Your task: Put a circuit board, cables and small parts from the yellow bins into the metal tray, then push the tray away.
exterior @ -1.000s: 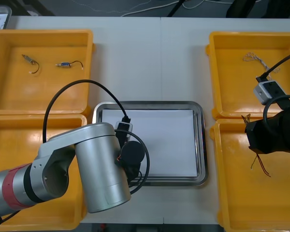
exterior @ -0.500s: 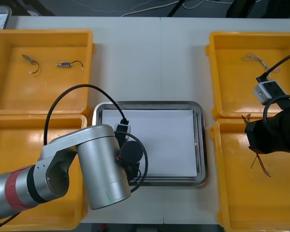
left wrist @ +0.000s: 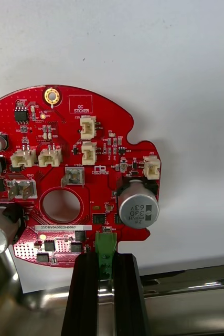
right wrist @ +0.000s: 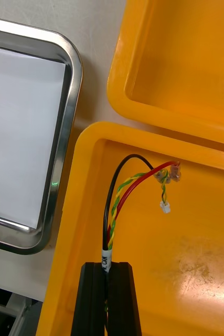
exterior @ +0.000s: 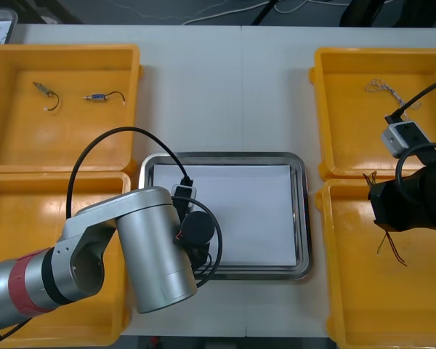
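Left wrist view: the left gripper [left wrist: 105, 258] had its 2 fingers closed to a narrow gap on the green connector [left wrist: 105, 244] at the edge of the round red circuit board [left wrist: 75, 173]. The board sat over the white inside of the metal tray [left wrist: 195, 281], with the tray's shiny rim running under the fingers. Front view: the left arm [exterior: 149, 247] extended over the tray's near-left corner. Right wrist view: the right gripper [right wrist: 107, 269] had its 2 fingers nearly together, pinching the red and yellow cable [right wrist: 125, 191]. The cable's free end arched over the floor of the near right yellow bin [right wrist: 195, 252], close to the bin corner nearest the tray. Contact between cable and floor could not be determined. Farther out, the far left yellow bin [exterior: 14, 138] held 2 small metal parts [exterior: 100, 96], set apart from each other. The far right yellow bin [exterior: 349, 138] held a twisted blue and white cable [exterior: 384, 89].
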